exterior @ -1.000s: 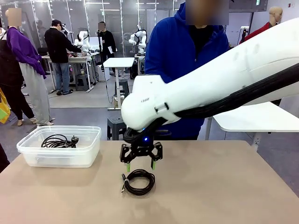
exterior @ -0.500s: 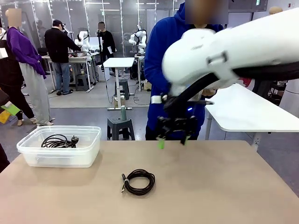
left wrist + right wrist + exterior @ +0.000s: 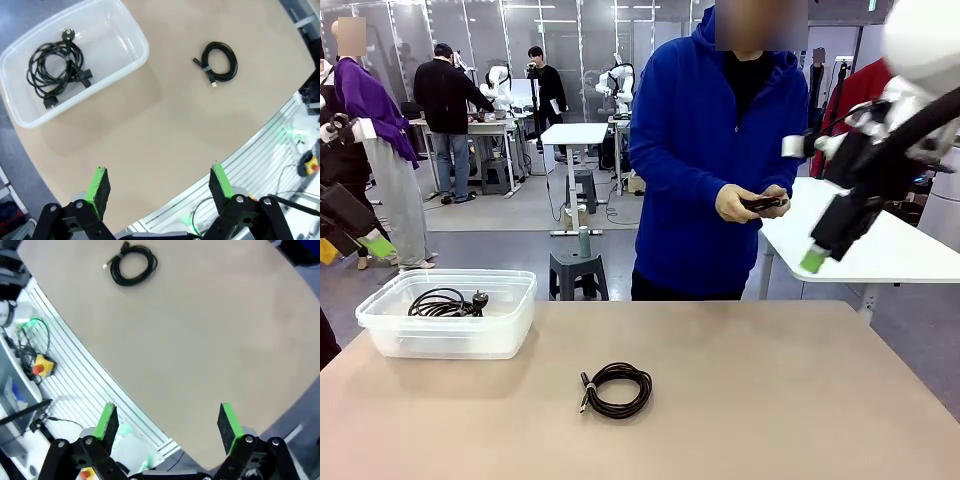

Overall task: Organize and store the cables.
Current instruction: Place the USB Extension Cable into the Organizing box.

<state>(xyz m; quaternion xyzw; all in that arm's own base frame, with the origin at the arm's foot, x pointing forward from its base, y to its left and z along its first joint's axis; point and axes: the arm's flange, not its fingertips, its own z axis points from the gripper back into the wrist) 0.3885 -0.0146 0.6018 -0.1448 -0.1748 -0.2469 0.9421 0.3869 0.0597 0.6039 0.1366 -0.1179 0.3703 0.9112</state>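
Coiled cable (image 3: 151, 264) lies well apart from right pincer (image 3: 167, 412) (wide open, empty).

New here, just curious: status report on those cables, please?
Left gripper, right gripper open, empty, above table. Coiled cable loose mid-table, tangled cable in clear bin. Person at far side, hands off table.

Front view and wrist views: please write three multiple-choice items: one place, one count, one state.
1. The clear bin stands at the table's
A) robot's left side B) middle C) robot's right side
2. Besides the cable coil mid-table, how many more lie on the bare top?
A) one B) none C) two
3. The right gripper is
A) shut on a cable B) shut on the bin C) open, empty
Key: 1 A, it sits at front-view left; 2 B, no other coil lies there; 3 C, jaws apart, nothing between.
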